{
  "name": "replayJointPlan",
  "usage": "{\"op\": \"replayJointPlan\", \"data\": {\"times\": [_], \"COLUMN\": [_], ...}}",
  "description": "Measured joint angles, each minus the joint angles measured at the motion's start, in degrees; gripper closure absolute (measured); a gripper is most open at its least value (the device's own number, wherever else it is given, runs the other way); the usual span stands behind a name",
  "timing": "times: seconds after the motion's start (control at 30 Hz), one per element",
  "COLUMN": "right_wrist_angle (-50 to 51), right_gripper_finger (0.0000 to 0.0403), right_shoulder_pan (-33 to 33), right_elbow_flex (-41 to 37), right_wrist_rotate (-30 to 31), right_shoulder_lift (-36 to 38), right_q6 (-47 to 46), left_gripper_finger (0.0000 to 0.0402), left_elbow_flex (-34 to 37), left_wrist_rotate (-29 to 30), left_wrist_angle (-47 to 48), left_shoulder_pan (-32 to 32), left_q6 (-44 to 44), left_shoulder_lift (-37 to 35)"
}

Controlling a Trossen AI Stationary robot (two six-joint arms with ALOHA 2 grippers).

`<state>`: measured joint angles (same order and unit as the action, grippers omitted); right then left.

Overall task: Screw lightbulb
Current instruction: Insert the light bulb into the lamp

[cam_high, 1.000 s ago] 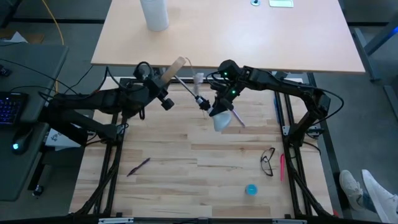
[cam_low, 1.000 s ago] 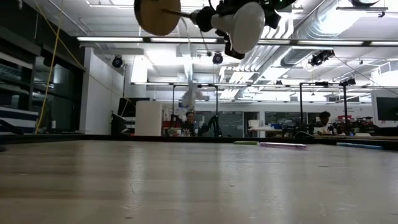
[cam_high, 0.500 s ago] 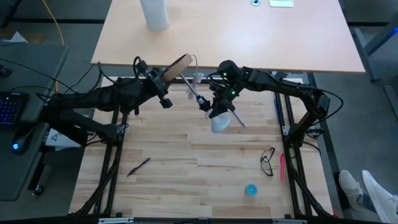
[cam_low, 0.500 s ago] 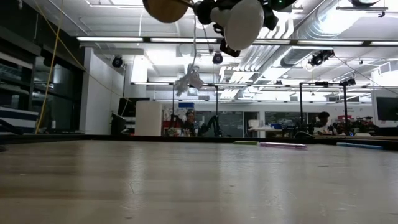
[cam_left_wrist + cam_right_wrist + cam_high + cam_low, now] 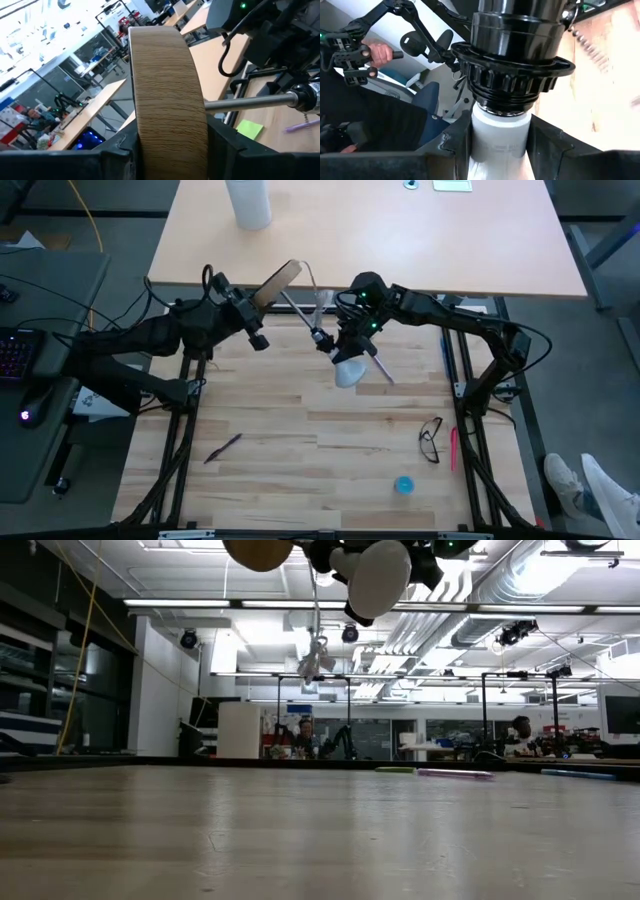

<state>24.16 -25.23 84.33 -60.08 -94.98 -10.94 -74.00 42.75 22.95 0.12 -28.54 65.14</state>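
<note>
Two arms are seen over the table. Two grippers are counted: the left gripper and the right gripper. One lightbulb is seen, and one wooden disc with one socket on a metal rod. One white cylinder is counted on the far table. On the wooden table are counted one pair of glasses, one blue ball, one dark pen near left, one purple pen and one red pen. In the room beyond, two people are counted, one near the middle and one to the right.
</note>
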Motion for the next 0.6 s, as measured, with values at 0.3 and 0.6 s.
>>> {"op": "replayJointPlan", "data": {"times": [0.3,0.6], "right_wrist_angle": [0.2,5.5], "right_gripper_finger": [0.0261,0.0261], "right_shoulder_pan": [0.0,-0.1], "right_elbow_flex": [0.0,0.0], "right_wrist_rotate": [-0.1,0.1], "right_shoulder_lift": [0.0,0.0], "right_q6": [0.6,4.4], "left_gripper_finger": [0.0255,0.0289], "left_elbow_flex": [0.0,0.1], "left_wrist_rotate": [-0.8,-1.9], "left_wrist_angle": [1.0,2.2], "left_shoulder_pan": [0.7,1.1], "left_q6": [2.2,4.3], "left_shoulder_lift": [0.1,0.2]}}
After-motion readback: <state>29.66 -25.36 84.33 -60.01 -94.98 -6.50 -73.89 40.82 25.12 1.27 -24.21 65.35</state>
